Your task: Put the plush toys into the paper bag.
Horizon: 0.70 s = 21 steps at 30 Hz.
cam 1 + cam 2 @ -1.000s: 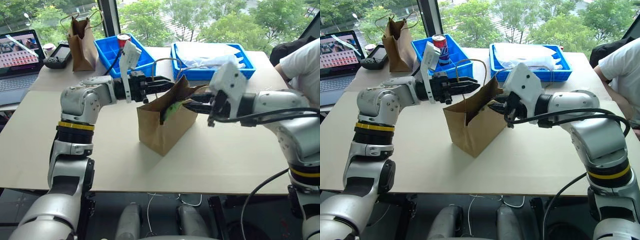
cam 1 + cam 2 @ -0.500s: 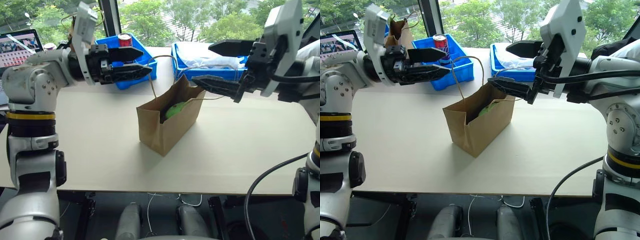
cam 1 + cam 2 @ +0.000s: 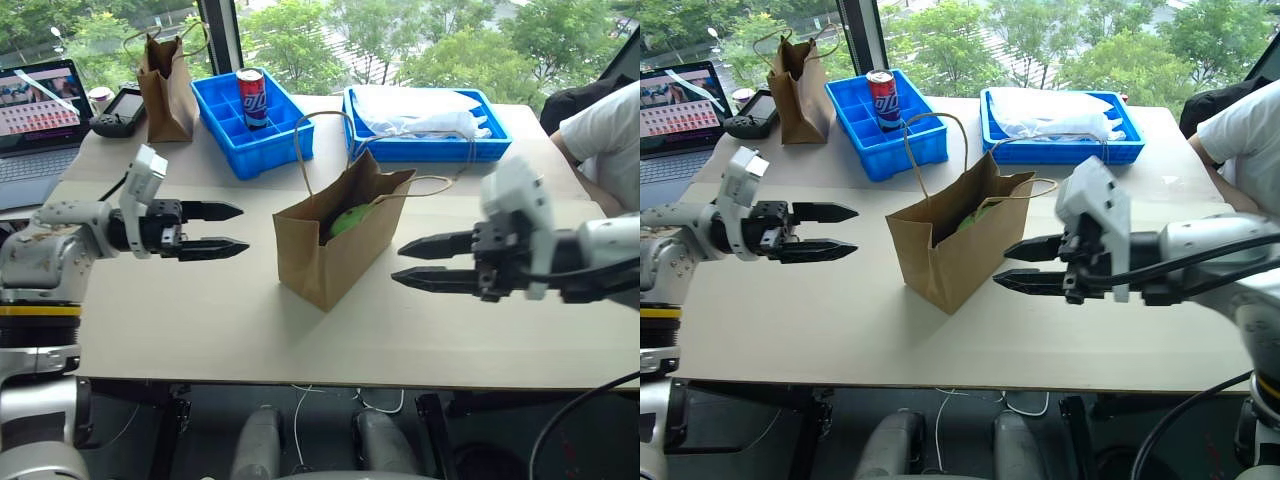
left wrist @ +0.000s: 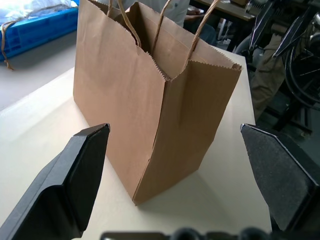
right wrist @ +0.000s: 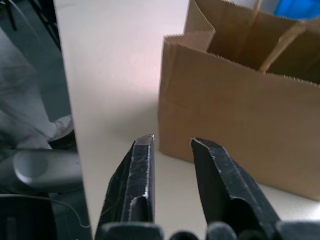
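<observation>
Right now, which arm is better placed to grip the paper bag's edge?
Probably left: the left gripper points at the paper bag with jaws wide open; the right gripper has jaws only narrowly apart.

Right gripper's black fingers before the brown paper bag

The right gripper (image 5: 172, 150) points at the wide brown kraft paper bag (image 5: 240, 125) – its two black fingers (image 5: 140, 175) stand a narrow gap apart, holding nothing and clear of the paper. The bag stands upright on the pale beige table (image 5: 115, 75), its zigzag-cut top edge open, a thin twine loop handle (image 5: 280, 45) rising from inside – the table's edge runs beside dark floor.
</observation>
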Tool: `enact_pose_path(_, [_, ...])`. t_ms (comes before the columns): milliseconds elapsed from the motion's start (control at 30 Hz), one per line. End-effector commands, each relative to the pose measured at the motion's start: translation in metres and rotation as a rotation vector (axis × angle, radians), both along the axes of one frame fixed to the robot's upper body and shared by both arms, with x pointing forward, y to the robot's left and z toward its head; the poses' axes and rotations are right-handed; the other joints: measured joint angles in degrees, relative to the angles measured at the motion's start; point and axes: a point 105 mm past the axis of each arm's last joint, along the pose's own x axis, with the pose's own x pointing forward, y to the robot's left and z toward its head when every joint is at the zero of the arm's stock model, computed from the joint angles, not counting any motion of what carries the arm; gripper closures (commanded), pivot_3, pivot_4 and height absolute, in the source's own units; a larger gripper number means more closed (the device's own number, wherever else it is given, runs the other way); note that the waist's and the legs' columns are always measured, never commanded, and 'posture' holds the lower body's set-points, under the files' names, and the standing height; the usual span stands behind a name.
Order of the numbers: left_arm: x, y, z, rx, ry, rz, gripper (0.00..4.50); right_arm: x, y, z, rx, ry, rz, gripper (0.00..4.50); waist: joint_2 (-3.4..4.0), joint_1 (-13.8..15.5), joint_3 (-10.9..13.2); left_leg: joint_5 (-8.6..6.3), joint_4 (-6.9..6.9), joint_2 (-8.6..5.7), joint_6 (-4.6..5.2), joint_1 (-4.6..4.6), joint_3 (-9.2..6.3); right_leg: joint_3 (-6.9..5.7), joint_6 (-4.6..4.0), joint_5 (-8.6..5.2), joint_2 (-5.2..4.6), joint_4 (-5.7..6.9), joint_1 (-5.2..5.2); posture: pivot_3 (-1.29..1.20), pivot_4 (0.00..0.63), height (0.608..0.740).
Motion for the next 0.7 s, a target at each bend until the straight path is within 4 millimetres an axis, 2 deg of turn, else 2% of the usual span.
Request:
enact_pose_path(33, [-0.002,-0.014,0.011,-0.044,-0.047,0.009,0.0,0.021,0.005,0.009,0.034,-0.159,-0.046,4.46,0.0,-0.2,0.0,0.0,0.01,-0.01,0.0,-0.04,0.0,0.01,0.0,0.0,0.0,0.03,-0.06,0.0,0.15,0.733])
enact_pose_path(200, [-0.004,-0.034,0.01,-0.072,-0.068,0.02,0.0,0.035,0.018,0.004,0.062,-0.218,-0.052,4.46,0.0,-0.3,0.0,0.0,-0.01,0.01,0.01,-0.04,-0.04,0.0,0.01,0.01,0.05,0.07,-0.06,0.0,0.15,0.733])
enact_pose_path(367, [-0.022,-0.059,-0.007,-0.065,-0.02,-0.035,0.0,0.042,0.035,0.004,0.097,-0.26,-0.041,4.46,0.0,-0.4,0.0,0.0,-0.01,0.01,0.01,-0.02,-0.06,0.0,0.0,0.01,0.06,0.1,-0.05,0.0,0.15,0.733])
enact_pose_path(533, [-0.031,-0.07,-0.014,-0.069,0.008,-0.054,0.0,0.046,0.048,-0.001,0.126,-0.262,-0.043,4.46,0.0,-0.3,0.0,0.0,-0.01,0.02,0.01,-0.02,-0.06,0.0,0.0,0.01,0.07,0.1,-0.03,0.0,0.15,0.733])
enact_pose_path(700, [-0.026,-0.077,-0.021,-0.076,0.019,-0.031,0.0,0.047,0.054,-0.005,0.134,-0.256,-0.042,4.46,0.01,-0.2,0.0,0.0,0.0,0.0,0.01,-0.01,-0.06,-0.01,0.0,0.01,0.06,0.09,-0.01,0.0,0.15,0.733])
